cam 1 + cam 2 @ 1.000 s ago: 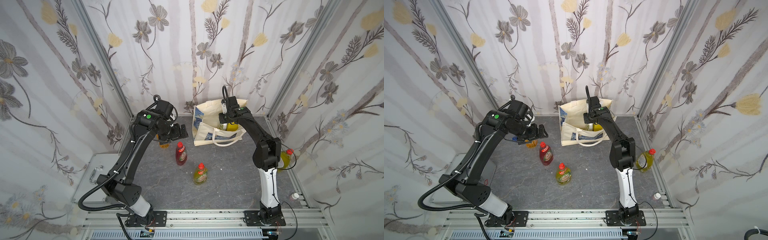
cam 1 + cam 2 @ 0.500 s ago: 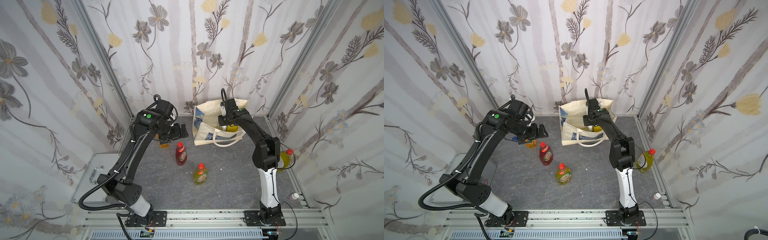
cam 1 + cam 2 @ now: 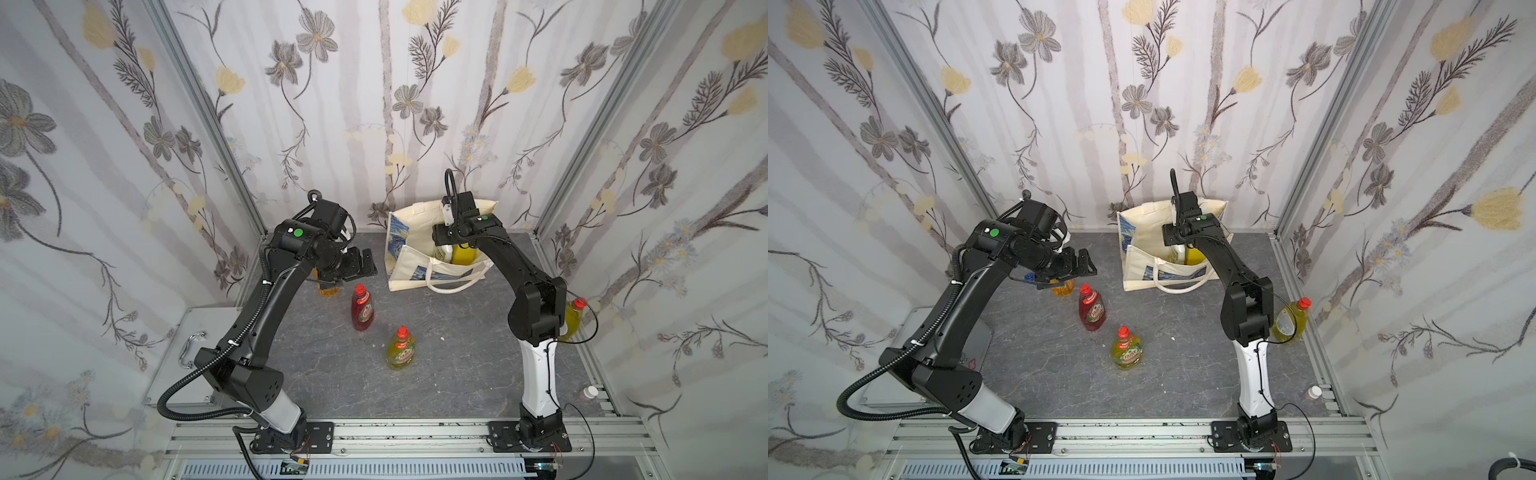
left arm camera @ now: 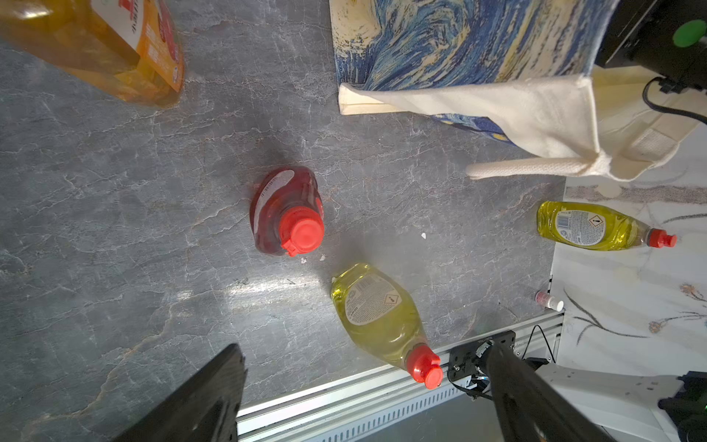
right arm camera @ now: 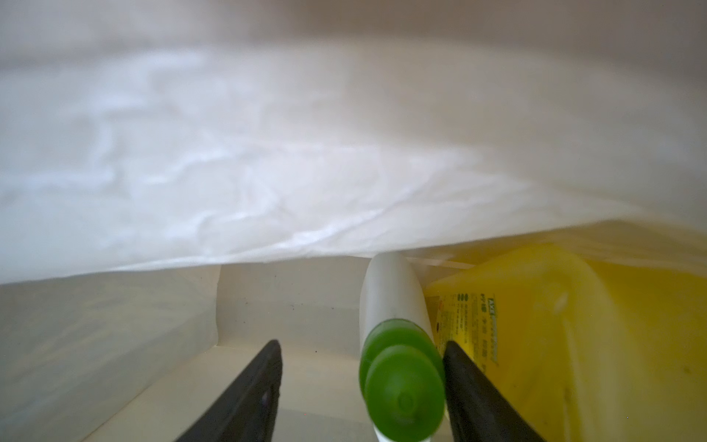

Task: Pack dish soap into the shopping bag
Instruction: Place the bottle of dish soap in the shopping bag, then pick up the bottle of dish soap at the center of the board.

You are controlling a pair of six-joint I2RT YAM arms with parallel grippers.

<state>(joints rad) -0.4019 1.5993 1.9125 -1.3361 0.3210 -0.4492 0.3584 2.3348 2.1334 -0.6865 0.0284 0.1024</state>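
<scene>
shopping bag (image 3: 409,270) holding white bottle (image 5: 392,291), yellow bottle (image 5: 554,325)

Shopping bag (image 3: 1142,266) upright by back wall (image 3: 1100,104); white bottle (image 3: 1177,253), yellow bottle (image 3: 1194,257) inside; red bottle (image 3: 1092,312) outside.

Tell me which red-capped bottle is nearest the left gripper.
The red bottle, upright near the left gripper. The two yellow-green ones stand farther off: one mid-table, one beside the right arm.
</scene>
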